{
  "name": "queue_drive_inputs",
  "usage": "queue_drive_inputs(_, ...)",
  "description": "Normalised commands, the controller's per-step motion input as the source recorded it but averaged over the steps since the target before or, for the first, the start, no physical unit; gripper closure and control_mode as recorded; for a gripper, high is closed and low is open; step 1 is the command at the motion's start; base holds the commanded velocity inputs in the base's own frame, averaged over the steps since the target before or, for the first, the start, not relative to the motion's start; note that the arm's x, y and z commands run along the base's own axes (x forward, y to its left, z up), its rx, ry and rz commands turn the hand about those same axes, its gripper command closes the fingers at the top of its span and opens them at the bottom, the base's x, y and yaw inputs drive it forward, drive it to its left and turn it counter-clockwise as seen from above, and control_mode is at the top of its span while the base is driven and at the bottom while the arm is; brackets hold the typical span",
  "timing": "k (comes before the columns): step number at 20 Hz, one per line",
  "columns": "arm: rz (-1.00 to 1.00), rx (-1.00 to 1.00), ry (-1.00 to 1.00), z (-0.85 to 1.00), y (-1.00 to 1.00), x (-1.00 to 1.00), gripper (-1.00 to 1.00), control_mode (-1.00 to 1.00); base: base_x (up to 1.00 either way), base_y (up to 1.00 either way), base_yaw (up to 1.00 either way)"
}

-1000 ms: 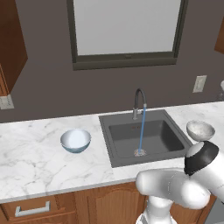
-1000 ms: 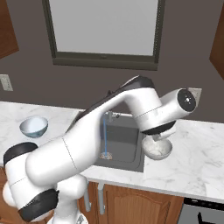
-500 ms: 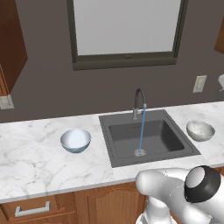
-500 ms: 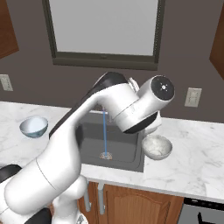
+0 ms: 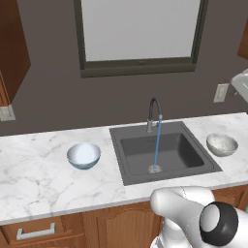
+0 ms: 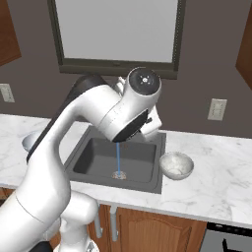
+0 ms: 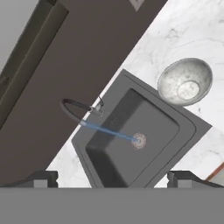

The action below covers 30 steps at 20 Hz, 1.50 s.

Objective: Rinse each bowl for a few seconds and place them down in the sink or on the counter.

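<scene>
Now water runs into the sink, both bowls dry.

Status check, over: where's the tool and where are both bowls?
Tool open, empty, high over the sink. Tap running into the drain. Speckled bowl on the counter right of the sink, blue bowl on its left. Nothing blocking either bowl.

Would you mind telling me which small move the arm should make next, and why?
Probably swing the open tool left toward the blue bowl: water already runs from the faucet into the sink, the tool holds nothing, and the speckled bowl sits on the counter by the sink.
</scene>
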Motion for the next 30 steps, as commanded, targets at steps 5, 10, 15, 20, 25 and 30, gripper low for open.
queue_drive_inputs(5,0.05,-0.13,0.05,0.43,0.39,0.00,-1.00,-1.00,0.00,0.00,0.00)
queue_drive_inputs(10,0.04,-0.14,0.04,0.28,0.42,-0.02,-1.00,-1.00,0.00,0.00,0.00)
queue_drive_inputs(15,0.07,-0.12,0.06,0.06,0.44,-0.15,-1.00,-1.00,0.00,0.00,0.00)
queue_drive_inputs(20,0.10,-0.09,0.06,-0.03,0.45,-0.21,-1.00,-1.00,0.00,0.00,0.00)
queue_drive_inputs(25,0.06,-0.07,0.03,-0.09,0.54,-0.22,-1.00,-1.00,0.00,0.00,0.00)
queue_drive_inputs(30,0.02,-0.06,0.03,-0.08,0.55,-0.20,-1.00,-1.00,0.00,0.00,0.00)
